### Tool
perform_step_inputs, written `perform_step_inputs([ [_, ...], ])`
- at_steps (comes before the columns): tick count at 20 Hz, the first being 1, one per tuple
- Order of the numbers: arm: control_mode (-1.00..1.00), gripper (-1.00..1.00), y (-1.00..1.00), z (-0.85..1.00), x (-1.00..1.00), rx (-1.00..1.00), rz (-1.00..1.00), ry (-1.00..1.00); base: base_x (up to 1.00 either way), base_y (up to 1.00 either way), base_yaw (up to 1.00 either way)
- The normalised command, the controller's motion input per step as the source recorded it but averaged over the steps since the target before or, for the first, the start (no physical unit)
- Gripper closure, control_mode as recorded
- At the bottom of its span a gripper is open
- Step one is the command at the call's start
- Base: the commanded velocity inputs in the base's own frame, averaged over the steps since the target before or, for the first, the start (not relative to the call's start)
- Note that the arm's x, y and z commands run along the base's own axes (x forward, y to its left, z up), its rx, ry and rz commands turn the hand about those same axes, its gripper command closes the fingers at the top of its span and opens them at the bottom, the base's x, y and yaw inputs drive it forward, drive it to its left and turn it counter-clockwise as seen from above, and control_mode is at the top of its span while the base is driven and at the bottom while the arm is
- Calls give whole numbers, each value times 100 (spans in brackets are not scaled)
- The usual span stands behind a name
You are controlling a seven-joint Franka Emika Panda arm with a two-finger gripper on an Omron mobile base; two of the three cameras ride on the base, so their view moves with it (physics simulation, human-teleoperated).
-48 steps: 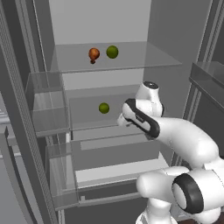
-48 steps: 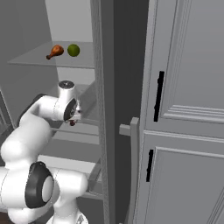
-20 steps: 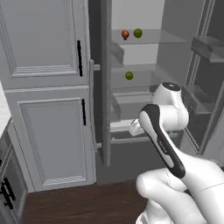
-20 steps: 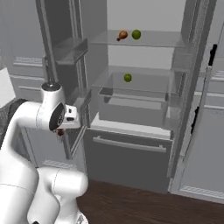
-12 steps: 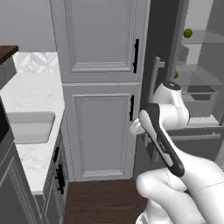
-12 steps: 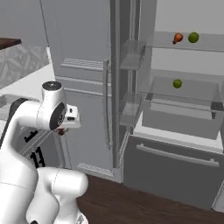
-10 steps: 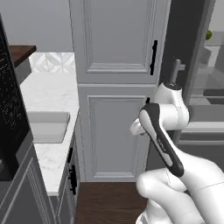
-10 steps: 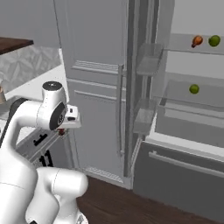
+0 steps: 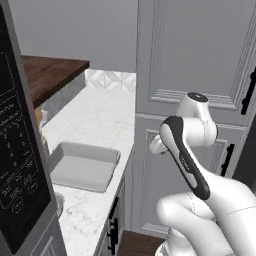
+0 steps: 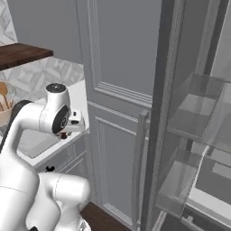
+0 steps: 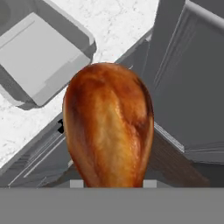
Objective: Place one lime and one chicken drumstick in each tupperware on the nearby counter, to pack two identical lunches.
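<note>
A browned chicken drumstick (image 11: pixel 107 127) hangs close in front of the hand camera, and my gripper (image 10: pixel 64 134) is shut on it; the fingertips show on either side of it. Below and to the left of it, a shallow grey tupperware (image 11: pixel 41 57) sits open on the white marble counter (image 11: pixel 118 22). In the left base view the same tupperware (image 9: pixel 82 167) lies on the counter (image 9: pixel 102 115), to the left of my arm. My hand is above the counter's edge, short of the tray. The lime is out of view.
A black appliance panel (image 9: pixel 20 150) stands at the near left beside the counter. Above it runs a dark wooden shelf (image 9: pixel 50 70). Tall grey cabinet doors (image 9: pixel 200 75) rise behind the arm. The open fridge door (image 10: pixel 198 117) is to the right. A utensil holder (image 10: pixel 3 106) stands far left.
The whole picture has swung left from the open fridge to the cabinet and the counter, so the base has moved. The gripper has stayed shut on the drumstick throughout.
</note>
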Motion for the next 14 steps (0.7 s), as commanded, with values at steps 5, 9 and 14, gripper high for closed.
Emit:
perform_step_inputs([
  [5, 100, 100, 0, 0, 0, 0, 0, 0, 66, 85, 32],
  [9, 100, 100, 0, 0, 0, 0, 0, 0, 62, 82, 33],
  [14, -100, 100, 90, -44, 72, -2, 32, 1, 0, 0, 0],
])
